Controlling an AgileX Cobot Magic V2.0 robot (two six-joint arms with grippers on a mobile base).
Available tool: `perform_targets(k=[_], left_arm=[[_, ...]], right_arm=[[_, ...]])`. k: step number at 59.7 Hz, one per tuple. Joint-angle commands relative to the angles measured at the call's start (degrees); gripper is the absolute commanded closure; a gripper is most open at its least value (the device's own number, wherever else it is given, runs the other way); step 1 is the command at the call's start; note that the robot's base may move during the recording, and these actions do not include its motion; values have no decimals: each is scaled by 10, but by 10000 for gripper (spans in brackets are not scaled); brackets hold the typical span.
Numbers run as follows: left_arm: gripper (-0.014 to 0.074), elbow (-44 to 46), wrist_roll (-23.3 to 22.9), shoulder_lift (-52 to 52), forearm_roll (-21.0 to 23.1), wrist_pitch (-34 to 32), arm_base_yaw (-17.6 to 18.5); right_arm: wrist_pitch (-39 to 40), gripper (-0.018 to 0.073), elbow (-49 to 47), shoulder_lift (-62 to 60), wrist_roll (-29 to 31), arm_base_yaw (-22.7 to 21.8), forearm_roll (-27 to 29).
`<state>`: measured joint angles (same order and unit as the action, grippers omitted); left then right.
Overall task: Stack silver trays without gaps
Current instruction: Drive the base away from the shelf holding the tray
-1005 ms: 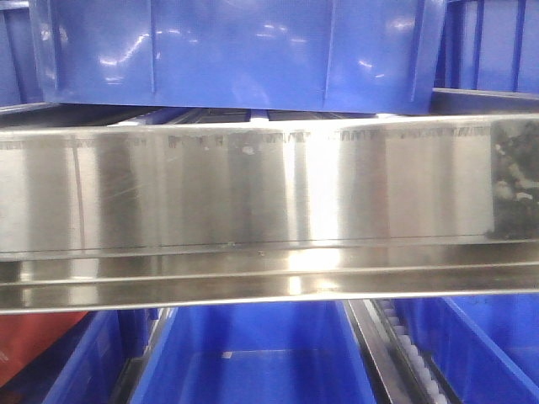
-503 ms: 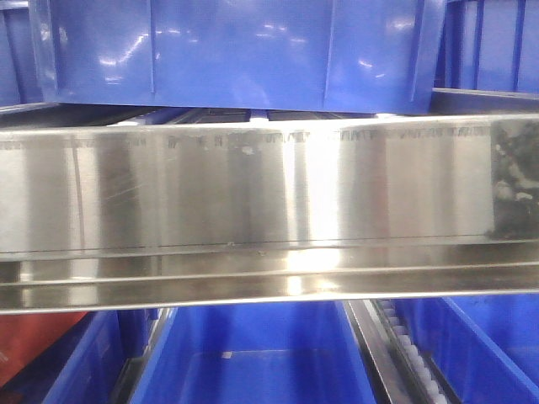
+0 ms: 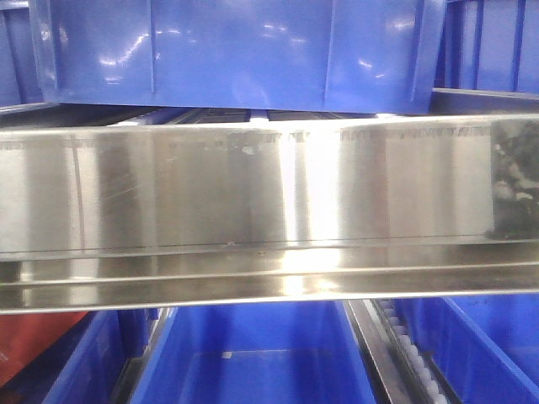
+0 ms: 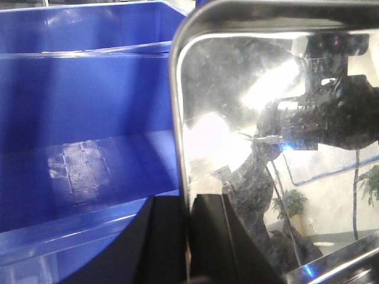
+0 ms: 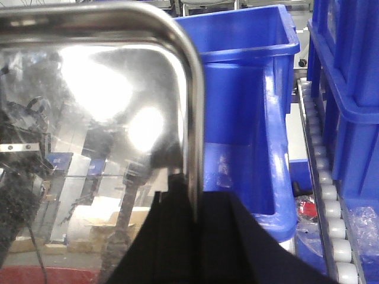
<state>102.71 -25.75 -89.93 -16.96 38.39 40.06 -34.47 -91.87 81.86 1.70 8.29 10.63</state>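
A shiny silver tray (image 4: 237, 106) with a rolled rim and rounded corner fills the right of the left wrist view. My left gripper (image 4: 187, 236) is shut on its left rim, one black finger on each side. In the right wrist view a silver tray (image 5: 100, 118) fills the left, and my right gripper (image 5: 194, 236) is shut on its right rim. The mirror-like tray faces reflect the arms and the room. I cannot tell whether both views show the same tray. No gripper shows in the front view.
A long brushed-steel rail (image 3: 269, 194) spans the front view, with blue bins above (image 3: 236, 50) and below (image 3: 253, 362). A blue bin (image 4: 89, 118) lies left of the left gripper. A blue bin (image 5: 249, 94), a roller track (image 5: 328, 207) and stacked blue bins (image 5: 349, 89) lie right of the right gripper.
Only the bright reflections on the steel rail in the front view have shifted slightly; the bins and rail stay put.
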Motion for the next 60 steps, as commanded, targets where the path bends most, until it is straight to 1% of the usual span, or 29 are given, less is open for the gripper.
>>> perform_targets(k=[1,60], left_arm=[[615,4,1,5,31,-49,12],[615,4,1,4,31,-49,12]], right_arm=[[30,639,-7,-2,2,10,37],[33,639,-7,-2,2,10,37]])
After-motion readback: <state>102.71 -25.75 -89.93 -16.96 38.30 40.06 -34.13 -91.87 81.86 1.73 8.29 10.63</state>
